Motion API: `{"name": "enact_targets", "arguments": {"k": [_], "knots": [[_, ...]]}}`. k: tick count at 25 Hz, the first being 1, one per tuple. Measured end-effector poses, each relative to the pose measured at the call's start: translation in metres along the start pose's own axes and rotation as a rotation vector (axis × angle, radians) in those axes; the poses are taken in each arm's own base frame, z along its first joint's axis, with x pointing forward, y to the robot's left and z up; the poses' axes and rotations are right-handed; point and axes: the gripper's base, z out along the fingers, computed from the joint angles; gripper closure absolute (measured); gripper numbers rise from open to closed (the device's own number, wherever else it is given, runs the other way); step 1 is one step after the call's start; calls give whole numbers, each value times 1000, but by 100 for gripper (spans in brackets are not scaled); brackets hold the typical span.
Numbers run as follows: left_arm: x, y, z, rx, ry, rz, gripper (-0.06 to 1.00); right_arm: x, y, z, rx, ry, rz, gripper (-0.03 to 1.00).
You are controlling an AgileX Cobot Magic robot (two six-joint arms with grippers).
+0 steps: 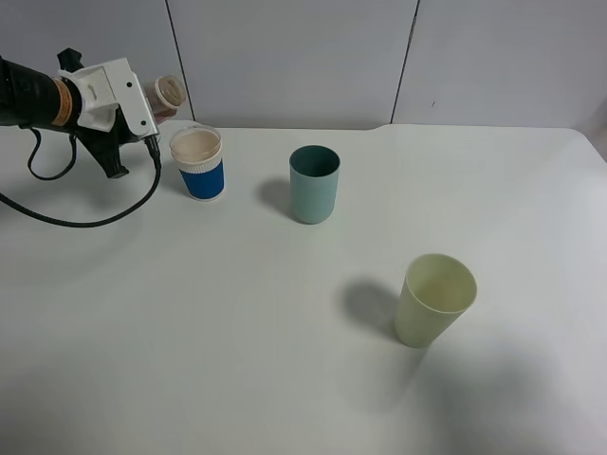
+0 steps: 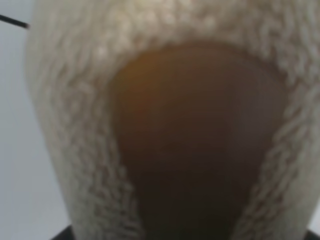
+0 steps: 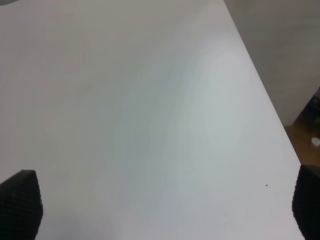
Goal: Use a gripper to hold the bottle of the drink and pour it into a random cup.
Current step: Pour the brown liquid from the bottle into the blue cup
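Note:
My left gripper (image 1: 149,104) hangs at the far left of the table, shut on the bottle (image 1: 168,93). The bottle is tipped over sideways, its wide beige neck pointing toward the blue-and-white paper cup (image 1: 198,163) just below it. That cup holds a pale brownish, frothy fill near its rim. Up close in the left wrist view, the bottle (image 2: 65,110) fills the picture, with the brown drink (image 2: 200,145) inside and foam around it. In the right wrist view my right gripper (image 3: 162,210) is open over bare table, with nothing between its fingertips (image 3: 20,205).
A teal tumbler (image 1: 314,183) stands right of the paper cup. A pale yellow-green tumbler (image 1: 433,300) stands nearer the front right. Black cables (image 1: 85,223) trail from the left arm onto the white table (image 1: 190,332). The table's right edge (image 3: 260,85) shows in the right wrist view.

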Motion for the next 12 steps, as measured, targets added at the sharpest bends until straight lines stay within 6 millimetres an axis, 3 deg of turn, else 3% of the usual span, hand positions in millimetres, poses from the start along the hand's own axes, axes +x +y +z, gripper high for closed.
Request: {"name": "enact_targets", "arguments": {"k": [12], "knots": [[3, 0, 0, -1, 36, 102, 61, 0, 0, 0, 0, 0, 0, -3]]}}
